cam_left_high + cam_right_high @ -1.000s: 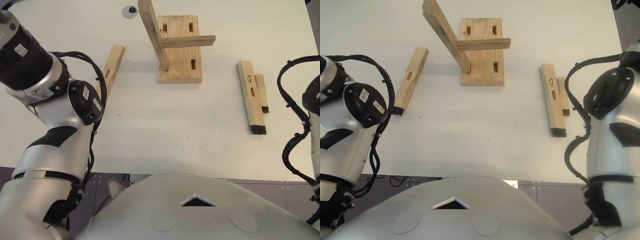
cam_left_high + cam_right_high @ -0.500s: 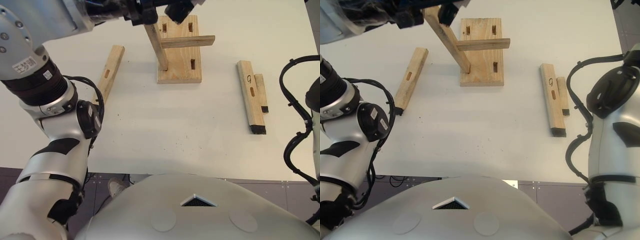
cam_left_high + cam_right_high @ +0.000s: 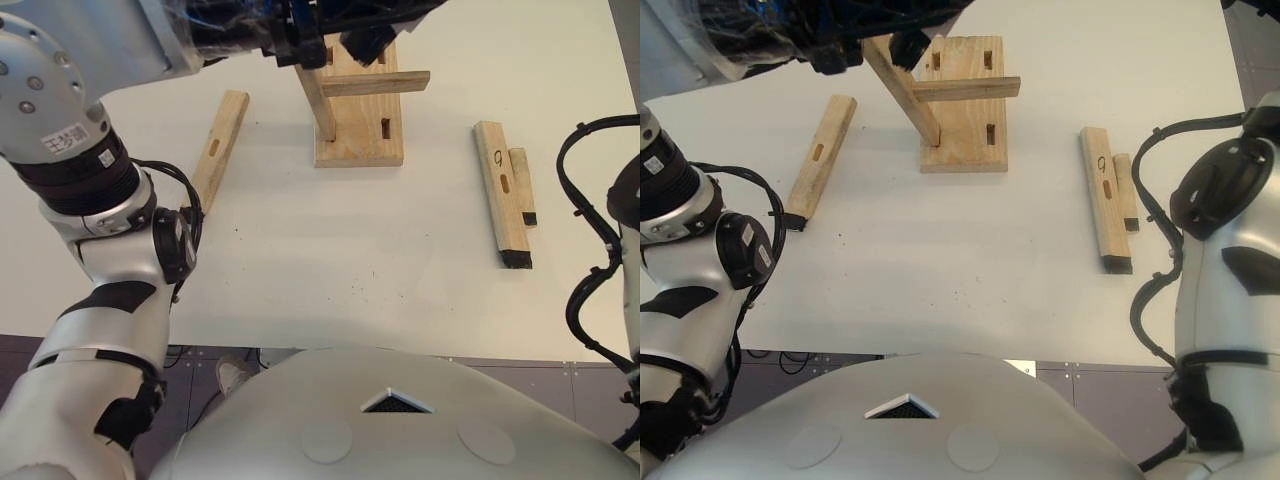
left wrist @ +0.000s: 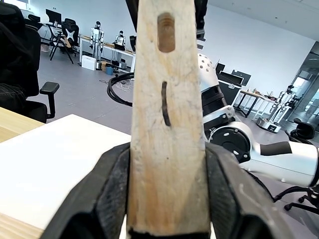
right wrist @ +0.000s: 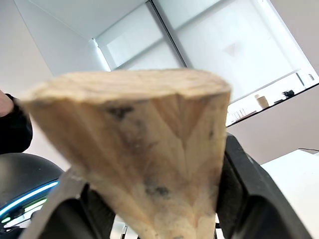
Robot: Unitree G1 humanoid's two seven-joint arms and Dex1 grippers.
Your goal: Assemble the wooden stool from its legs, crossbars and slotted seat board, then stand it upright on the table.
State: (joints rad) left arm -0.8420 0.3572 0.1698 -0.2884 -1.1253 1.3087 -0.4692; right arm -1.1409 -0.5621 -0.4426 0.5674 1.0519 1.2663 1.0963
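Far across the table (image 3: 350,260), the left gripper (image 4: 168,195) pinches a leg (image 3: 317,100) in the air, well apart from the loose leg (image 3: 218,145); the right gripper (image 5: 159,201) clamps a wood block (image 5: 134,129).

I see the white table (image 3: 330,260) carrying the seat board (image 3: 362,142) far centre, a leg (image 3: 218,150) left, and a second leg (image 3: 500,195) right, beside probably a crossbar (image 3: 522,186).

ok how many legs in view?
4. The upright leg stands in the seat board, another is in the left gripper; the left leg and right leg lie flat either side of it.
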